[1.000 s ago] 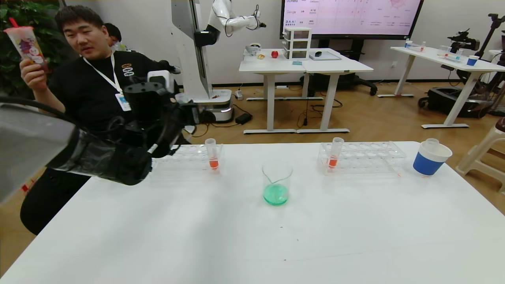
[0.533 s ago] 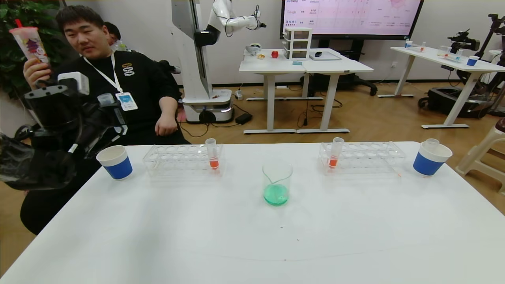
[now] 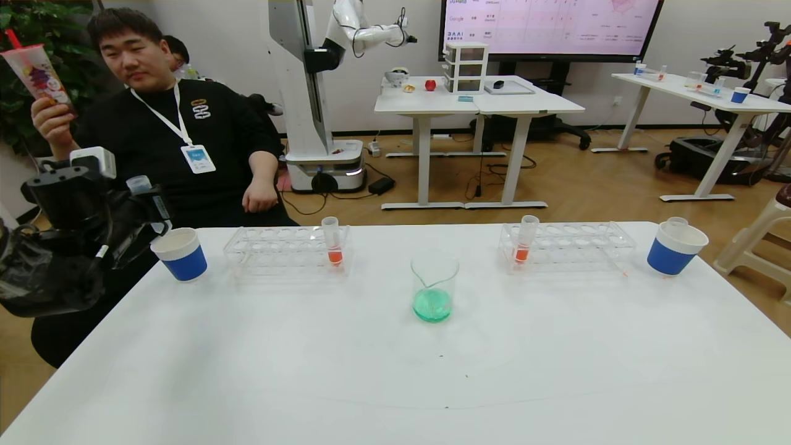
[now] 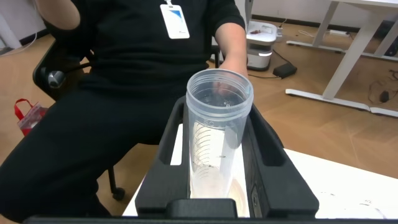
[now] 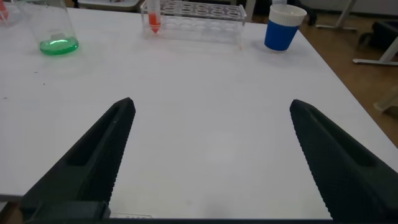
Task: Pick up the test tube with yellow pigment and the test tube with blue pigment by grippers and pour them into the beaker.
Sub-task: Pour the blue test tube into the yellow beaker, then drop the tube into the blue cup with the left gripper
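The beaker (image 3: 434,287) stands mid-table with green liquid at its bottom; it also shows in the right wrist view (image 5: 58,34). My left gripper (image 3: 145,201) is at the table's far left edge, just left of a blue-and-white paper cup (image 3: 180,253). It is shut on a clear test tube (image 4: 217,124) that looks empty, held upright with its mouth up. No tube with yellow or blue liquid shows. My right gripper (image 5: 211,104) is open and empty above the table's near right part, out of the head view.
Two clear racks (image 3: 287,247) (image 3: 568,244) each hold an orange-red tube (image 3: 334,241) (image 3: 524,238). A second paper cup (image 3: 673,250) at the far right holds a clear tube. A seated man (image 3: 160,123) is close behind the left gripper.
My left arm has swung left from over the left rack to beyond the table's left edge with the tube, then dropped a little beside the left cup.
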